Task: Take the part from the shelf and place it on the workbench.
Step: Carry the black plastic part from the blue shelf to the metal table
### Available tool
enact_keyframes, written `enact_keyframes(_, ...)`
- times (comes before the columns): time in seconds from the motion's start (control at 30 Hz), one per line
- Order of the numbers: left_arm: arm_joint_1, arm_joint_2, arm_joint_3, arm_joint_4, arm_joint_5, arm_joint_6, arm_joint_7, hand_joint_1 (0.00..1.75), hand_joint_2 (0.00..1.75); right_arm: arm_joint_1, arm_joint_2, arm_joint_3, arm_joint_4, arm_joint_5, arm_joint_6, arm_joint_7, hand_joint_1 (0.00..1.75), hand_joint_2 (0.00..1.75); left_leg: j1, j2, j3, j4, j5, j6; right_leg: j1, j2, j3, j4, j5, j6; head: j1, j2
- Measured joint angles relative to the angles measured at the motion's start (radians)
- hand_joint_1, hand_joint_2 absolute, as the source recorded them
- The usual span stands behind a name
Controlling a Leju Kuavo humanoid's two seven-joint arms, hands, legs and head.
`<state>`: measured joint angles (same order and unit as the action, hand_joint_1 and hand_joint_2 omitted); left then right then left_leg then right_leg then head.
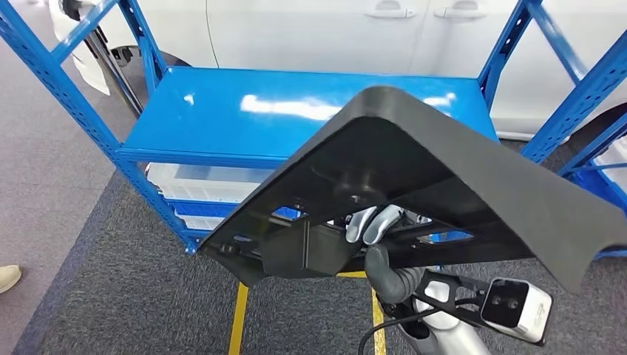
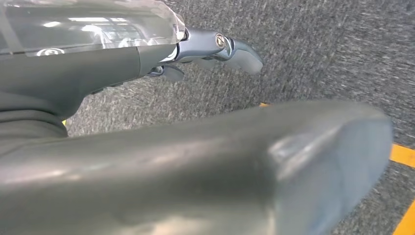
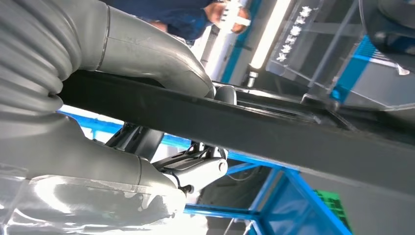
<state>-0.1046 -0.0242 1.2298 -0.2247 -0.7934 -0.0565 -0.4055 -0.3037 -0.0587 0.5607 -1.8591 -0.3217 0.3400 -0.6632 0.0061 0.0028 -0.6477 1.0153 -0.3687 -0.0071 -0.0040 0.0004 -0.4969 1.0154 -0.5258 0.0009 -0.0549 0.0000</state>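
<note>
A large black moulded plastic part is tilted in the air in front of the blue shelf, whose top board is bare. My right hand grips the part from below at its near edge, with pale fingers showing through a cut-out. In the right wrist view the part's edge runs between the grey thumb and the fingers under it. My left hand hangs over grey carpet, its fingers apart from the thumb and holding nothing.
White bins sit on the shelf's lower level. A second blue rack stands at the right and a white car behind. Yellow floor tape crosses the grey carpet. A person's shoe is at the far left.
</note>
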Motion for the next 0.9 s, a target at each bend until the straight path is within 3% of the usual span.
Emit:
enact_keyframes(0.07,0.002,0.000,0.001,0.000,0.002,0.000,0.000,0.00,0.00,-0.005,-0.001,0.003,0.005,-0.004,0.006,0.000,1.75,1.75,0.003,-0.001,-0.005,-0.001,0.007,-0.013,-0.001,-0.001,-0.012,-0.002,0.017,-0.016,0.000,0.000)
enact_keyframes(0.1,0.003,0.000,0.002,0.000,0.004,0.000,0.000,0.00,0.00,-0.008,-0.001,0.005,0.007,-0.005,0.009,0.000,1.75,1.75,0.005,-0.001,-0.013,0.012,-0.013,-0.018,-0.002,-0.003,-0.021,-0.004,0.029,-0.024,0.000,0.000)
enact_keyframes(0.13,0.005,-0.001,0.003,0.000,0.006,0.000,-0.001,0.00,0.00,-0.010,-0.001,0.007,0.009,-0.006,0.010,0.001,1.75,1.75,0.006,-0.002,-0.025,0.043,-0.052,-0.024,-0.003,-0.005,-0.033,-0.006,0.042,-0.031,0.000,0.000)
enact_keyframes(0.2,0.006,-0.001,0.006,0.000,0.008,0.000,-0.001,0.00,0.00,-0.014,-0.001,0.012,0.012,-0.008,0.011,0.001,1.75,1.75,0.007,-0.002,-0.056,0.157,-0.156,-0.031,-0.002,-0.006,-0.064,-0.006,0.066,-0.039,0.000,0.000)
enact_keyframes(0.23,0.006,-0.001,0.008,0.000,0.009,0.000,-0.001,0.00,0.00,-0.014,-0.001,0.013,0.013,-0.009,0.011,0.002,1.75,1.75,0.008,-0.002,-0.068,0.220,-0.190,-0.034,0.000,-0.006,-0.080,-0.005,0.078,-0.039,0.000,0.000)
enact_keyframes(0.27,0.006,-0.001,0.009,0.000,0.009,0.000,-0.001,0.00,0.00,-0.014,-0.001,0.014,0.014,-0.010,0.011,0.002,1.75,1.75,0.008,-0.002,-0.069,0.264,-0.200,-0.035,0.001,-0.006,-0.097,-0.004,0.091,-0.039,0.000,0.000)
enact_keyframes(0.3,0.007,-0.001,0.009,0.000,0.009,0.000,-0.001,0.00,0.00,-0.015,-0.001,0.015,0.015,-0.011,0.011,0.002,1.75,1.75,0.008,-0.002,-0.054,0.279,-0.187,-0.035,0.002,-0.006,-0.114,-0.003,0.102,-0.038,0.000,0.000)
enact_keyframes(0.33,0.007,-0.001,0.010,0.000,0.009,0.000,-0.001,0.00,0.00,-0.016,-0.001,0.016,0.015,-0.012,0.010,0.003,1.75,1.75,0.007,-0.002,-0.022,0.259,-0.160,-0.032,0.003,-0.006,-0.131,-0.001,0.113,-0.036,0.000,0.000)
enact_keyframes(0.37,0.006,-0.001,0.010,0.000,0.009,0.000,-0.001,0.00,0.00,-0.017,-0.001,0.016,0.015,-0.013,0.009,0.003,1.75,1.75,0.007,-0.002,0.026,0.208,-0.134,-0.028,0.004,-0.006,-0.145,0.001,0.123,-0.034,0.000,0.000)
enact_keyframes(0.4,0.005,0.000,0.010,0.000,0.009,0.000,-0.001,0.00,0.00,-0.020,-0.001,0.016,0.015,-0.013,0.006,0.004,1.75,1.75,0.005,-0.001,0.083,0.134,-0.128,-0.022,0.006,-0.005,-0.156,0.002,0.131,-0.031,0.000,0.000)
enact_keyframes(0.47,0.003,0.001,0.010,-0.001,0.010,0.000,-0.002,0.00,0.00,-0.027,-0.001,0.018,0.015,-0.014,-0.007,0.006,1.75,1.75,0.000,-0.001,0.169,0.009,-0.150,-0.008,0.007,-0.007,-0.164,0.003,0.147,-0.022,0.000,0.000)
enact_keyframes(0.5,0.002,0.002,0.011,-0.001,0.010,0.000,-0.002,0.00,0.00,-0.032,-0.002,0.019,0.015,-0.015,-0.017,0.006,1.75,1.75,-0.004,-0.001,0.185,-0.023,-0.163,-0.002,0.007,-0.008,-0.164,0.002,0.154,-0.016,0.000,0.000)
enact_keyframes(0.57,0.003,0.003,0.011,-0.001,0.010,-0.001,-0.002,0.00,0.00,-0.045,-0.006,0.021,0.015,-0.022,-0.041,0.006,1.75,1.75,-0.005,0.001,0.182,-0.038,-0.151,0.012,0.003,-0.009,-0.163,-0.002,0.166,-0.002,0.000,0.000)
enact_keyframes(0.6,0.003,0.003,0.011,-0.001,0.010,-0.002,-0.002,0.00,0.00,-0.053,-0.012,0.022,0.016,-0.029,-0.053,0.005,1.75,1.75,-0.003,0.002,0.177,-0.041,-0.141,0.018,0.002,-0.008,-0.168,0.007,0.158,0.003,0.000,0.000)
enact_keyframes(0.67,0.003,0.003,0.011,-0.001,0.009,-0.003,-0.002,0.00,0.00,-0.071,-0.036,0.026,0.022,-0.052,-0.076,0.002,1.75,1.75,0.000,0.006,0.163,-0.045,-0.120,0.029,-0.001,-0.005,-0.202,0.087,0.097,0.013,0.000,0.000)
enact_keyframes(0.73,0.004,0.003,0.011,-0.001,0.008,-0.004,-0.002,0.00,0.00,-0.084,-0.069,0.033,0.032,-0.077,-0.095,0.000,1.75,1.75,-0.001,0.006,0.144,-0.043,-0.105,0.032,-0.003,-0.004,-0.251,0.224,0.016,0.020,0.000,0.000)
enact_keyframes(0.77,0.005,0.003,0.011,-0.001,0.007,-0.004,-0.002,0.00,0.00,-0.087,-0.086,0.036,0.038,-0.089,-0.100,-0.001,1.75,1.75,-0.001,0.006,0.135,-0.040,-0.100,0.031,-0.003,-0.004,-0.263,0.272,-0.004,0.022,0.000,0.000)
enact_keyframes(0.8,0.006,0.003,0.011,-0.001,0.006,-0.004,-0.002,0.00,0.00,-0.089,-0.101,0.038,0.044,-0.099,-0.101,-0.001,1.75,1.75,-0.001,0.005,0.127,-0.037,-0.096,0.030,-0.003,-0.004,-0.256,0.283,-0.005,0.023,0.000,0.000)
enact_keyframes(0.83,0.007,0.003,0.011,-0.001,0.005,-0.003,-0.002,0.00,0.00,-0.090,-0.116,0.040,0.048,-0.109,-0.098,-0.001,1.75,1.75,-0.001,0.005,0.121,-0.032,-0.093,0.029,-0.003,-0.004,-0.227,0.249,0.012,0.022,0.000,0.000)
enact_keyframes(0.9,0.008,0.002,0.011,-0.001,0.005,-0.001,-0.002,0.00,0.00,-0.094,-0.144,0.040,0.054,-0.122,-0.086,-0.001,1.75,1.75,-0.002,0.005,0.112,-0.022,-0.094,0.026,-0.002,-0.004,-0.135,0.109,0.057,0.014,0.000,0.000)
